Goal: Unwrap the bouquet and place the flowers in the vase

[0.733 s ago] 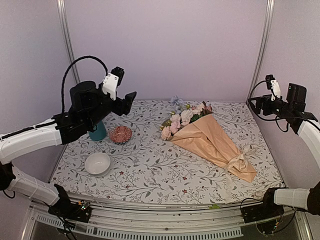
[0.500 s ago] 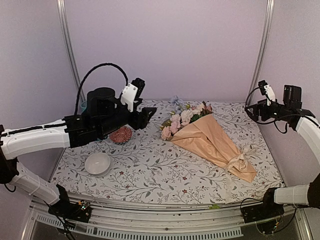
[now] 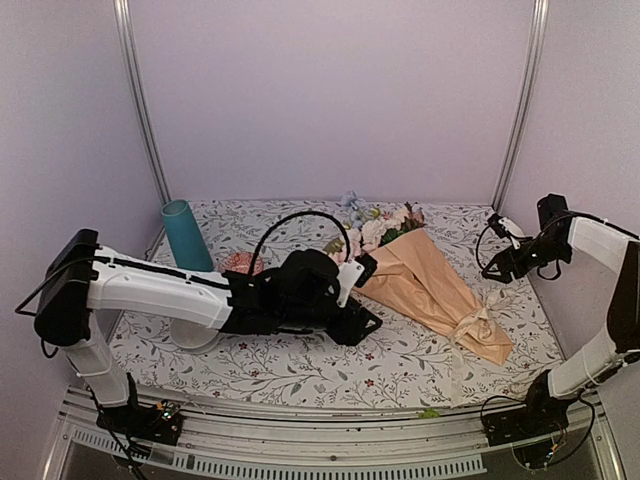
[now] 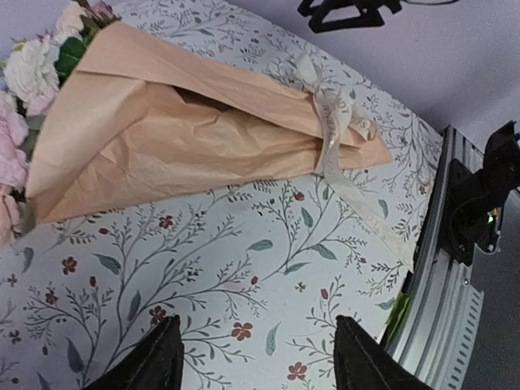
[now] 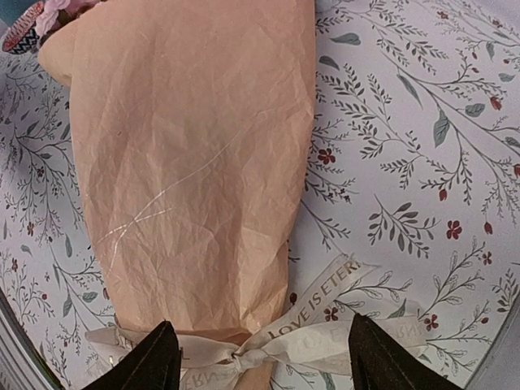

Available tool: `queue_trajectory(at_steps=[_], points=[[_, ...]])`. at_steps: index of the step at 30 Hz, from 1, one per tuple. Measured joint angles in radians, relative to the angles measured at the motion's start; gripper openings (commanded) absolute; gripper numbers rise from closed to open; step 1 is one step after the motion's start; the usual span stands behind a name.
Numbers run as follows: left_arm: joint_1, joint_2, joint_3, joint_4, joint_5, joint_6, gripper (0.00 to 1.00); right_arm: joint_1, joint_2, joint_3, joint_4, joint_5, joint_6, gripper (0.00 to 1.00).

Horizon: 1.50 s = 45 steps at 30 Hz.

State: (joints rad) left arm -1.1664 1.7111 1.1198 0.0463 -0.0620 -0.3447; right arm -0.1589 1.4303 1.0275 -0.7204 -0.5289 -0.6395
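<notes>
Bouquet (image 3: 425, 285) hasn't budged, still wrapped, tie end pointing front-right. Left gripper (image 4: 260, 361) has swung in from the far left and now sits just left of it, jaws wide and empty. Right gripper (image 5: 264, 361) has dropped over the ribbon end, also gaping and empty. Vase (image 3: 186, 235) stands well left of the bouquet.

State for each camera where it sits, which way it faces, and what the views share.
Top external: high behind the robot, looking down over the table, vase and bouquet; left arm and right arm show.
Left wrist: low over the table, facing the bouquet's side; left claw, open, at bottom.
Right wrist: above the bouquet's tied end, looking down; right claw, open, at bottom.
Shared: all three show the bouquet.
</notes>
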Motion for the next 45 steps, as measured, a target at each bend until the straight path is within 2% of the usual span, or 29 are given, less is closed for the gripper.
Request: queue_trajectory(at_steps=[2, 6, 14, 21, 27, 33, 37, 41, 45], points=[[-0.022, 0.063, 0.018, 0.004, 0.018, -0.030, 0.64, -0.001, 0.027, 0.000, -0.023, 0.004, -0.012, 0.70], [-0.030, 0.150, 0.039, 0.016, 0.043, -0.085, 0.64, -0.002, 0.084, 0.001, -0.039, 0.032, -0.012, 0.61], [0.037, 0.222, 0.087, 0.108, 0.087, -0.169, 0.60, -0.002, 0.127, 0.016, -0.097, 0.109, -0.019, 0.60], [0.115, 0.280, 0.084, 0.152, 0.118, -0.171, 0.60, -0.006, 0.127, -0.033, -0.146, 0.175, -0.069, 0.61], [0.147, 0.281, 0.043, 0.168, 0.159, -0.155, 0.60, -0.006, 0.125, -0.075, -0.206, 0.228, -0.130, 0.67], [0.158, 0.306, 0.037, 0.231, 0.219, -0.166, 0.60, -0.006, 0.134, -0.116, -0.233, 0.231, -0.195, 0.80], [0.158, 0.320, 0.036, 0.257, 0.247, -0.184, 0.60, 0.007, 0.202, -0.135, -0.278, 0.192, -0.241, 0.79], [0.159, 0.314, 0.026, 0.273, 0.252, -0.180, 0.61, 0.095, 0.216, -0.134, -0.301, 0.143, -0.254, 0.77], [0.164, 0.272, -0.033, 0.274, 0.233, -0.166, 0.61, 0.312, 0.271, -0.098, -0.324, 0.055, -0.226, 0.75]])
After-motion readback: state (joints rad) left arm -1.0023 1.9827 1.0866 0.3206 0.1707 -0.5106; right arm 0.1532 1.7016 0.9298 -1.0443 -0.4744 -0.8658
